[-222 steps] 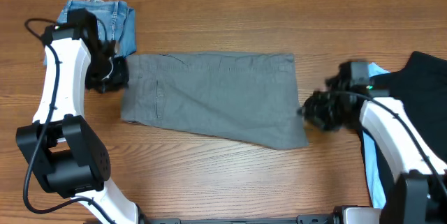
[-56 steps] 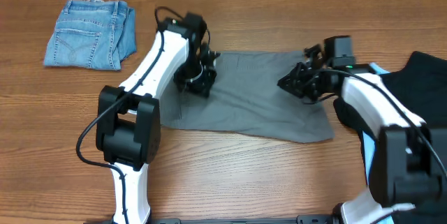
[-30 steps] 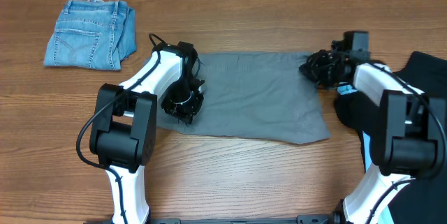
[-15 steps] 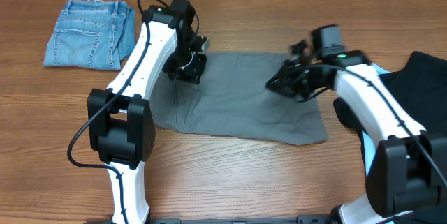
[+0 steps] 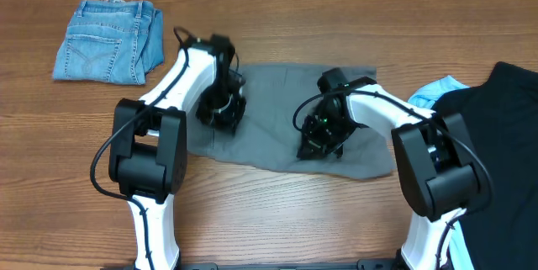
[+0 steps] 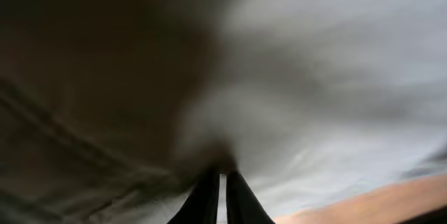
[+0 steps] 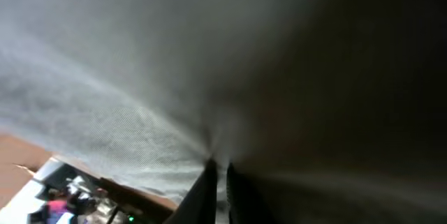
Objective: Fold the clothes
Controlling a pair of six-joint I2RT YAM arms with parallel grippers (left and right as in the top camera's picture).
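Folding step: my left end effector (image 5: 220,110) and right end effector (image 5: 322,140), both narrow, press on grey-green shorts (image 5: 269,93); next I should lift together.

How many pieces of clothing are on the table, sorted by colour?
Grey-green shorts: 1
Blue denim pair: 1
Black garment: 1
Light blue garment: 1
Total: 4
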